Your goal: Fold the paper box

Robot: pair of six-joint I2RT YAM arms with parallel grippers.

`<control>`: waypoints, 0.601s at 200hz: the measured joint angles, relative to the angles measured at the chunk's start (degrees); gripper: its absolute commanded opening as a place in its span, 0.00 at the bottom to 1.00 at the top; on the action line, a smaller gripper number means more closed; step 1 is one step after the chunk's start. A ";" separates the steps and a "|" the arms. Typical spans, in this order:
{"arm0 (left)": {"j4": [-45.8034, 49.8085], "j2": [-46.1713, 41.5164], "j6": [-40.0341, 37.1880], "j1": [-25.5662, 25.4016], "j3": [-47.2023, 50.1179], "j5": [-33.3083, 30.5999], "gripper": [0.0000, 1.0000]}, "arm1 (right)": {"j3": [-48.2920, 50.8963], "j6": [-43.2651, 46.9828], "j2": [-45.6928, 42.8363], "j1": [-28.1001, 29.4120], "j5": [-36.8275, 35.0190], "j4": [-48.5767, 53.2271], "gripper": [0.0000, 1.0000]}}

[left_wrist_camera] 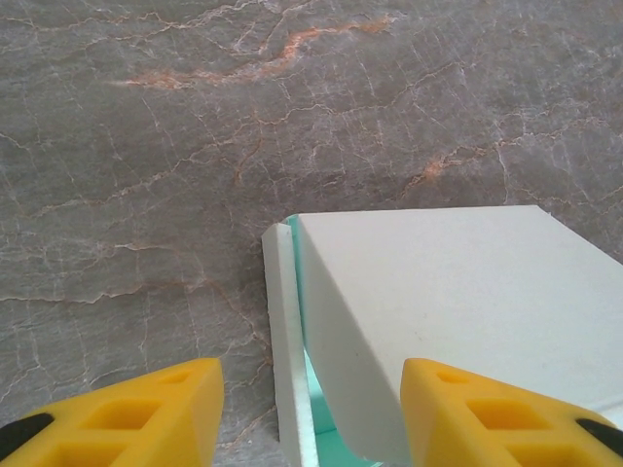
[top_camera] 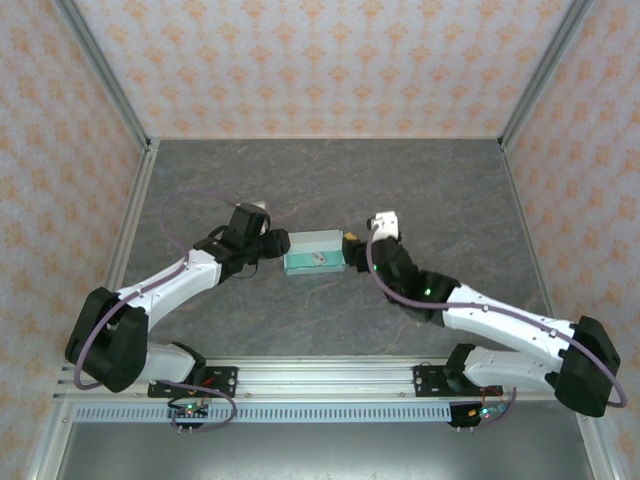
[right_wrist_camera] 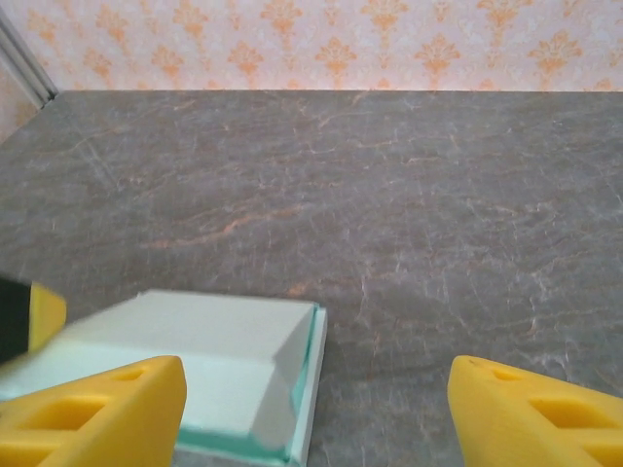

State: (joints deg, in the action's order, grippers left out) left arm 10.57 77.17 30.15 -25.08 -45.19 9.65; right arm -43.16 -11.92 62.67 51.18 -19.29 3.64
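Note:
The paper box (top_camera: 313,251), pale mint-green and partly folded into a flat rectangle, lies on the grey marbled table mid-scene. My left gripper (top_camera: 272,243) stands at its left end and my right gripper (top_camera: 352,250) at its right end. In the left wrist view the left gripper (left_wrist_camera: 311,418) is open, its yellow fingers (left_wrist_camera: 146,418) set wide either side of the box's end, where a thin side wall (left_wrist_camera: 284,331) stands apart from the sloping lid (left_wrist_camera: 438,302). The right gripper (right_wrist_camera: 316,418) is open too, with the box's corner (right_wrist_camera: 214,360) near its left finger.
Patterned walls with metal corner posts (top_camera: 110,80) enclose the table (top_camera: 330,180) at the back and sides. An aluminium rail (top_camera: 320,380) carrying both arm bases runs along the near edge. The left gripper's yellow fingertip (right_wrist_camera: 41,313) peeks in at the edge of the right wrist view.

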 measured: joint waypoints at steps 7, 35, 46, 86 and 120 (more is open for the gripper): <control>0.00 0.00 -0.02 0.00 0.00 0.00 0.52 | -2.49 -0.37 1.68 -2.10 2.64 1.73 0.73; 0.00 0.00 0.00 0.00 0.00 -0.02 0.52 | -11.32 -1.70 11.23 -7.52 10.54 7.08 0.72; 0.00 0.00 -0.02 0.00 0.00 0.00 0.52 | -13.84 -2.10 14.88 -8.41 12.92 8.90 0.72; -0.13 -0.02 -0.02 0.00 0.31 0.02 0.52 | -17.14 -3.74 24.26 -9.62 19.02 13.20 0.68; -0.46 0.00 -0.02 0.00 1.66 0.22 0.52 | -17.07 -5.16 26.86 -9.73 21.86 14.47 0.66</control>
State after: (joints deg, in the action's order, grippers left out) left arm 10.11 77.17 30.13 -25.08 -43.53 9.87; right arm -60.23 -17.08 89.54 41.45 2.57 18.11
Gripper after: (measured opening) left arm 0.517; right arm 0.670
